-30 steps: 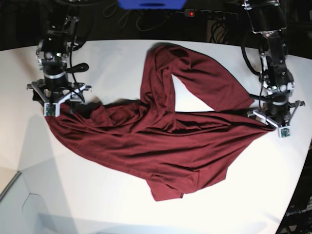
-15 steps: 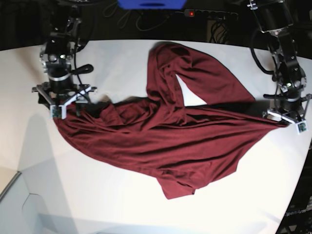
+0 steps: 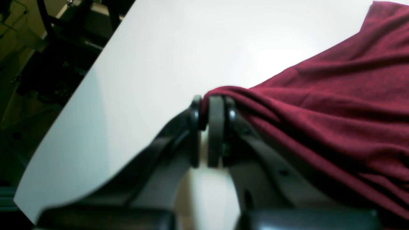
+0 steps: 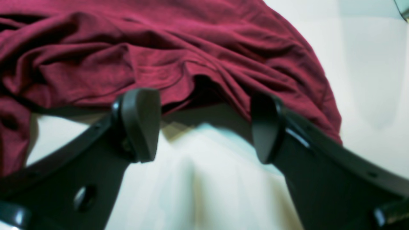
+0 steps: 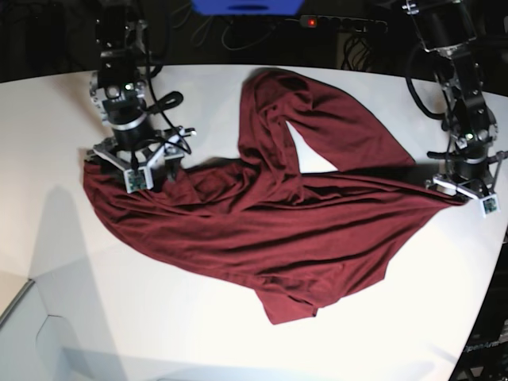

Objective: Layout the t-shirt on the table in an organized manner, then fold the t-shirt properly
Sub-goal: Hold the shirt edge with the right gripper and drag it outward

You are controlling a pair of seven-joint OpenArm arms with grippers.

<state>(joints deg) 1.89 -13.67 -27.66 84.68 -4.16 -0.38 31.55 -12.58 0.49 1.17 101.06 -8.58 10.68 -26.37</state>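
Mostly the shirt (image 5: 270, 226) sprawls crumpled across the middle of the tabletop (image 5: 381, 333), its collar hidden; the left tool (image 3: 212, 110) pinches its right tip near the edge, the right tool (image 4: 204, 124) gapes wide over its left bunch

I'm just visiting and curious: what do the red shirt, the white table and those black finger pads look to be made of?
The t-shirt looks like thin, soft knit fabric, matte: it drapes in fine wrinkles. The table seems a hard, smooth white top, faintly glossy, showing soft reflections; laminate or painted board, I can't tell. The right gripper's pads look like dull black plastic or rubber.
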